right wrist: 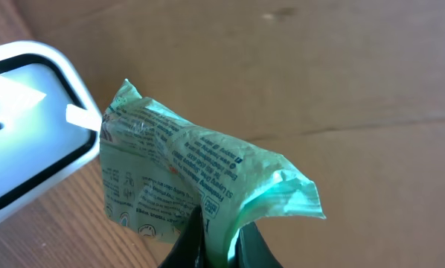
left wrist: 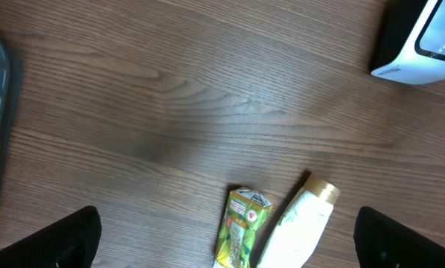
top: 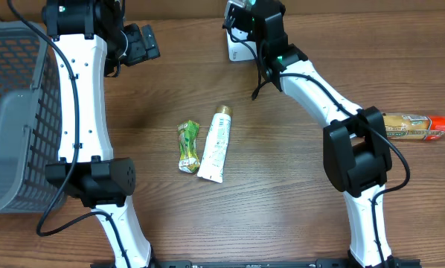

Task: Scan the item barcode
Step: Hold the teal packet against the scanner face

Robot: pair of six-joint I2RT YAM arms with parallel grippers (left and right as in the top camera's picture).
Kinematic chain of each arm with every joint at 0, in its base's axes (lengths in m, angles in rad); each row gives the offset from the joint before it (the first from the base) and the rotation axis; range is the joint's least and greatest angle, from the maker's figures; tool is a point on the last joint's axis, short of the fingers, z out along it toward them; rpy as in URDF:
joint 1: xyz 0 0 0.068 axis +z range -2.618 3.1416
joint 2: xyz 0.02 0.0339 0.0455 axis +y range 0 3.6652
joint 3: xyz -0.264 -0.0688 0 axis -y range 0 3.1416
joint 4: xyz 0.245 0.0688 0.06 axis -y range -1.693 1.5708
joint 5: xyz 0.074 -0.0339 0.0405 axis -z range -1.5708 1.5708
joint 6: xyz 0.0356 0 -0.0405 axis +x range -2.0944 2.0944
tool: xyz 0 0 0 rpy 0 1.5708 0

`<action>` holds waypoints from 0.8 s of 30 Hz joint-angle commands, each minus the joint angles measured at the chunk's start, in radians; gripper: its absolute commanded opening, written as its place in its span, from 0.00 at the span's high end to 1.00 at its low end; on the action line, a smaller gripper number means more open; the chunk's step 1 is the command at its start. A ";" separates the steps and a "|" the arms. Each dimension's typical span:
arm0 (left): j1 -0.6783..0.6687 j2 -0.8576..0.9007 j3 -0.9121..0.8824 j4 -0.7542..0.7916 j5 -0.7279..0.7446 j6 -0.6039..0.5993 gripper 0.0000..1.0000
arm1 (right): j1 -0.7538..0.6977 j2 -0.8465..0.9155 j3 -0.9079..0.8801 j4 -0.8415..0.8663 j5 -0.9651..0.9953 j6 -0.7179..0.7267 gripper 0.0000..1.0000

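Right gripper (right wrist: 216, 237) is clamped on the lower edge of a crumpled green packet (right wrist: 200, 175), jaws pinched together on the film. The packet is held up just beside the white scanner (right wrist: 29, 126), one corner near its window, presumably to present the barcode. The barcode itself cannot be found: the print is creased and too small to read, and it is unclear whether the printed face squares to the window. Left gripper (top: 146, 43) hangs above the table, fingers wide apart and holding nothing, likely parked clear. A sachet (top: 187, 146) and a tube (top: 216, 144) lie side by side mid-table. From overhead the right wrist hides the held packet.
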 commanded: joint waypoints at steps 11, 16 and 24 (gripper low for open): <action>0.001 -0.015 0.019 0.002 0.002 -0.014 0.00 | 0.002 0.005 0.015 -0.086 -0.110 -0.039 0.96; 0.001 -0.015 0.019 0.002 0.002 -0.014 0.01 | 0.002 0.005 0.015 -0.069 -0.108 -0.087 0.96; 0.001 -0.015 0.019 0.002 0.002 -0.014 0.01 | 0.015 0.003 0.016 -0.033 -0.059 -0.086 0.96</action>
